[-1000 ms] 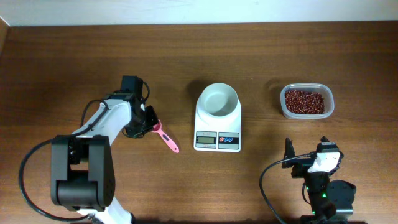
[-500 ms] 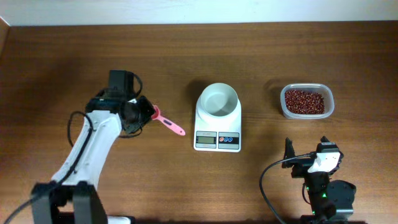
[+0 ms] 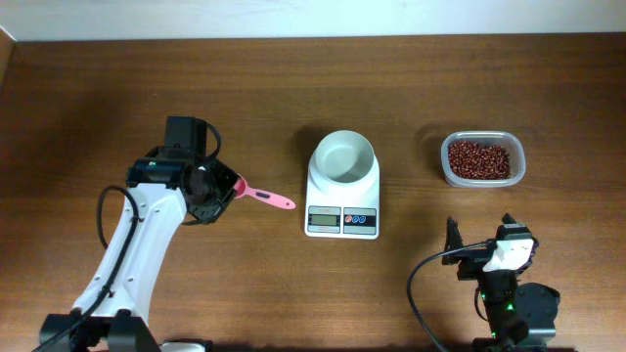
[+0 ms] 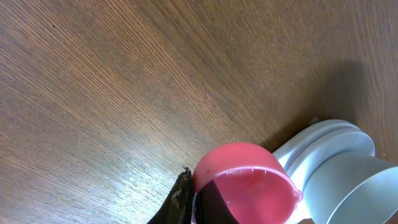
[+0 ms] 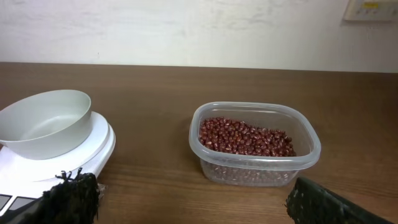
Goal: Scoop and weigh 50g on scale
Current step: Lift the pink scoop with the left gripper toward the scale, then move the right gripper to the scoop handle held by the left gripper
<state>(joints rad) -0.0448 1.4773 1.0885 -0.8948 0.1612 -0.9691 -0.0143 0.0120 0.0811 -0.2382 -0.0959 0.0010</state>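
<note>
spoon point(image 3: 268, 198) pinched in left hand point(image 3: 231, 188); right hand point(image 3: 481, 244) spread. risk: clipping scale point(image 3: 342, 196), just beyond left hand, en route to beans point(image 3: 479, 158); twisting spoon loose.

Table point(image 3: 98, 78): you're looking at dark wood, grain running left to right | middle: the scale point(image 3: 342, 200) stands on it, bowl point(image 3: 343, 156) up | right: clear tub point(image 3: 519, 168) of beans point(image 3: 478, 158), well apart from the scale

On my left side a pink measuring spoon point(image 3: 266, 196) hangs over the dark wooden table point(image 3: 391, 78), long handle pointing right. A clear plastic tub point(image 3: 482, 159) stands well apart from it, far right.
</note>
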